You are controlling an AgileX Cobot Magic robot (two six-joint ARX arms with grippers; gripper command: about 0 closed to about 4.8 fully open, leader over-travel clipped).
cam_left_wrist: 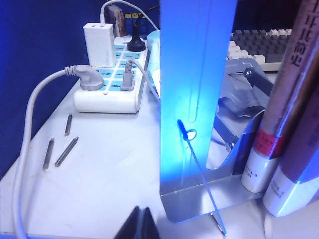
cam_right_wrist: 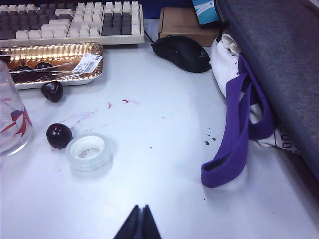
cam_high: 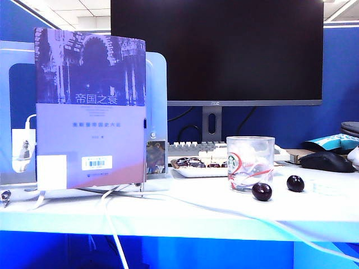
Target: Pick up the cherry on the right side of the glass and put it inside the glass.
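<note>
The glass [cam_high: 250, 163] stands on the tabletop [cam_high: 168, 210], its contents unclear. The cherry [cam_high: 295, 183] lies to its right, a second cherry [cam_high: 261, 191] nearer it. My left end effector [cam_left_wrist: 142, 224] and right end effector [cam_right_wrist: 141, 223] hang pressed together, away from both.

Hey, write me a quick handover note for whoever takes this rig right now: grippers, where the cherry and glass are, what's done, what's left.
Left gripper: shut, holding nothing, low over the table near the bookend and power strip.
Right gripper: shut, holding nothing, well short of the tape roll.
Glass: upright on the table, no cherry seen inside.
Two cherries lie on the glass's right; the target cherry is the farther, darker one, clear of the glass. The other cherry sits closer to its base.
Done: nothing yet.
Left: open the right gripper, reach, grasp the cherry, drop it in the glass.
</note>
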